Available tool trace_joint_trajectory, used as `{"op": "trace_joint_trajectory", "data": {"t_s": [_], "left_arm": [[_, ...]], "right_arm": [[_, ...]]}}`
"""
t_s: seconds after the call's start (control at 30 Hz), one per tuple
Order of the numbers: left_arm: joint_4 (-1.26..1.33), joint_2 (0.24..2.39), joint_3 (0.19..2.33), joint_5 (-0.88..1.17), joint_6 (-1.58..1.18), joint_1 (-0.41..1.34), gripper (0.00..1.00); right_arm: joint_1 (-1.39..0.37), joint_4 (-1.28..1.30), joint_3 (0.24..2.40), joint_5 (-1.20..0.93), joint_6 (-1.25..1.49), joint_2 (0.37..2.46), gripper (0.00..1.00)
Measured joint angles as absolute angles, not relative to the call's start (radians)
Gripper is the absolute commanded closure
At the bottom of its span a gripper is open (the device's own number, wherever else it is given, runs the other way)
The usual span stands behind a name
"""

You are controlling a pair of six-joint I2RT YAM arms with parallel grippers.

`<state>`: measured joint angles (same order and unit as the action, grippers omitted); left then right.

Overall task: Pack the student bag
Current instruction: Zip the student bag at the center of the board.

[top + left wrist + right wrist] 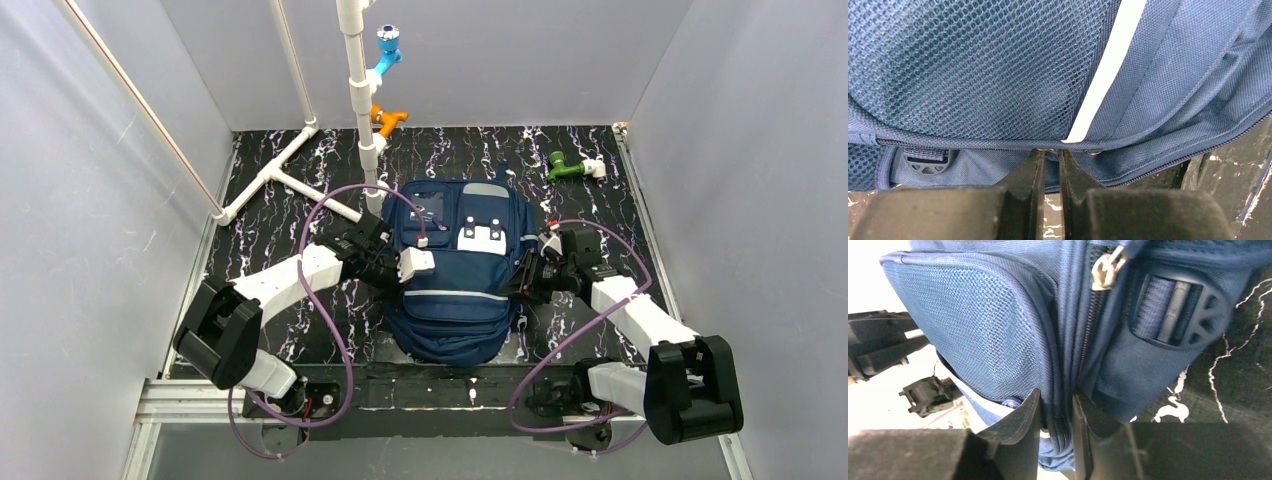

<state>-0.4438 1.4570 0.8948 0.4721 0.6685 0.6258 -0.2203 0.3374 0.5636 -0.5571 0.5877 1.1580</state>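
Top external shows the bag (450,310) lying front-up in the middle of the table (280,230), with one arm pressed in at each flank. The left gripper (1050,154) has its jaws drawn almost together, tips right at the piped seam under the mesh (973,65) and the white stripe (1108,65). I cannot tell whether any cloth is actually nipped between them. The right gripper (1055,405) is clamped on a fold of the bag's side with the zip line running up between its fingers, while the zip pull (1105,271) hangs free well above them, beside the buckle (1178,310). My worry is the left side: a pinch that shallow on a rounded seam will likely pop off as soon as I lift or tug, and the bag would then swing round on the right grip alone. On the right I seem to hold cloth and not the pull, so hauling from here would only bunch the fabric and drag the whole bag across the table without opening anything. If both arms pull outward together, I also risk straining the zip teeth or jamming cloth into them
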Motion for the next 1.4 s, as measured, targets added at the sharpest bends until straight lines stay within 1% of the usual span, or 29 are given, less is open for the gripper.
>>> {"op": "trace_joint_trajectory", "data": {"t_s": [0.03,0.07,0.17,0.2,0.33,0.4,0.63,0.83,1.1,1.2,1.4], "left_arm": [[-0.453,1.457,0.895,0.468,0.665,0.628,1.00],[-0.458,1.455,0.895,0.461,0.664,0.630,1.00],[-0.486,1.436,0.894,0.436,0.664,0.636,1.00],[-0.493,1.428,0.894,0.427,0.663,0.638,1.00],[-0.527,1.407,0.894,0.415,0.663,0.645,1.00],[-0.539,1.402,0.891,0.420,0.662,0.646,1.00],[-0.559,1.368,0.891,0.467,0.633,0.646,1.00],[-0.606,1.330,0.891,0.612,0.564,0.659,1.00],[-0.588,1.282,0.890,0.664,0.447,0.665,1.00],[-0.552,1.300,0.890,0.643,0.360,0.691,1.00],[-0.461,1.404,0.892,0.474,0.146,0.808,1.00]], "right_arm": [[-0.220,0.310,0.546,-0.563,0.623,1.148,0.85],[-0.220,0.285,0.531,-0.569,0.651,1.141,0.90],[-0.220,0.224,0.503,-0.591,0.709,1.132,0.98],[-0.220,0.208,0.498,-0.597,0.722,1.133,0.99],[-0.224,0.161,0.487,-0.603,0.772,1.134,0.99],[-0.225,0.098,0.460,-0.610,0.812,1.134,0.99],[-0.226,-0.012,0.426,-0.613,0.891,1.147,0.99],[-0.225,-0.076,0.426,-0.611,0.908,1.181,0.99],[-0.226,-0.093,0.426,-0.582,0.906,1.173,0.99],[-0.225,-0.079,0.426,-0.556,0.899,1.153,0.99],[-0.223,-0.051,0.429,-0.492,0.868,1.114,0.99]]}}
